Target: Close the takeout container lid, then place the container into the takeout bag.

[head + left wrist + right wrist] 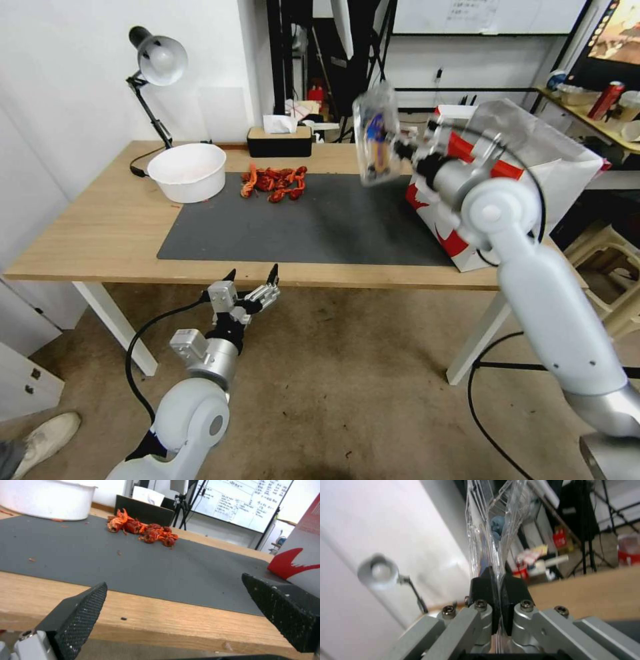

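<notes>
The takeout container, a clear clamshell with a blue-and-yellow item inside, hangs in the air on edge above the mat's far right. My right gripper is shut on its rim, just left of the red-and-white takeout bag. Seen from the right wrist, the black fingertips pinch the container's clear edge, and its lid lies pressed against the tray. My left gripper hovers open in front of the table's front edge; its two black pads stand wide apart with nothing between them.
A white bowl and a desk lamp stand at the table's far left. Red crayfish lie on the dark mat, with a tissue box behind them. A person's shoe is on the floor at left.
</notes>
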